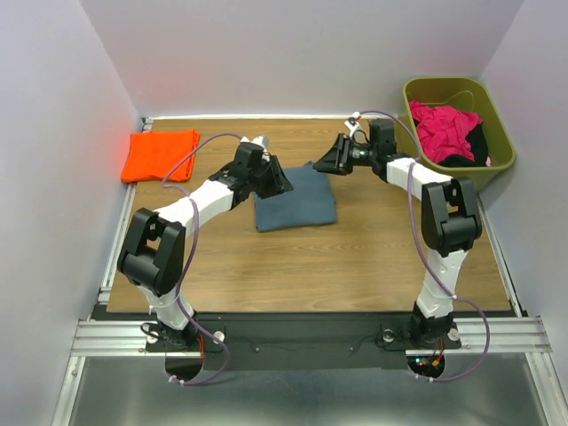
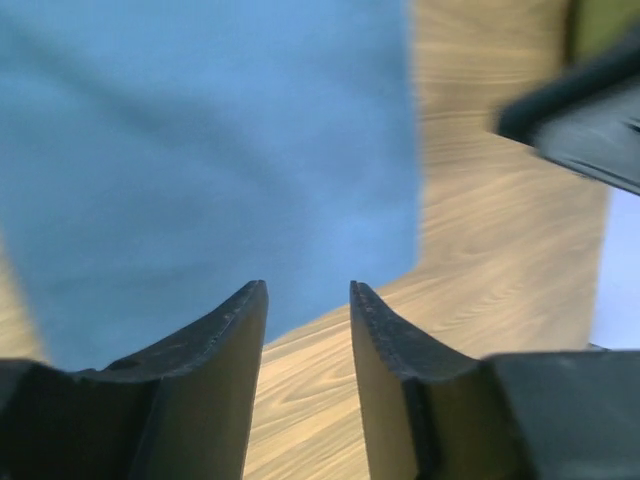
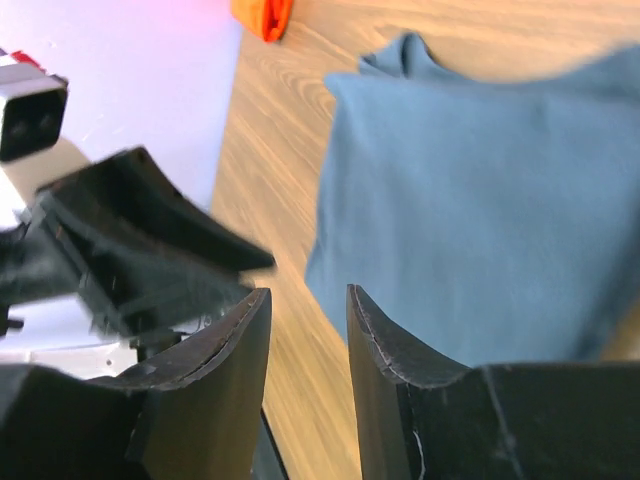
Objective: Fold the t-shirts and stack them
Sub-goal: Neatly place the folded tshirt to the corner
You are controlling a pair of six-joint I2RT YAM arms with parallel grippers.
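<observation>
A slate blue-grey t-shirt (image 1: 295,200) lies folded in a rectangle at the middle of the wooden table (image 1: 355,266). A bright orange t-shirt (image 1: 160,153) lies folded at the far left corner. My left gripper (image 1: 277,182) hovers over the blue shirt's far left edge. In the left wrist view the left gripper (image 2: 308,290) is open, with bare wood between its fingers and the blue shirt (image 2: 200,150) just ahead. My right gripper (image 1: 327,162) hangs at the shirt's far right corner. It (image 3: 306,292) is open and empty beside the blue cloth (image 3: 480,200).
An olive green bin (image 1: 501,160) at the far right holds pink cloth (image 1: 444,129) and dark cloth. White walls close in the table on the left, back and right. The two grippers face each other closely above the blue shirt's far edge.
</observation>
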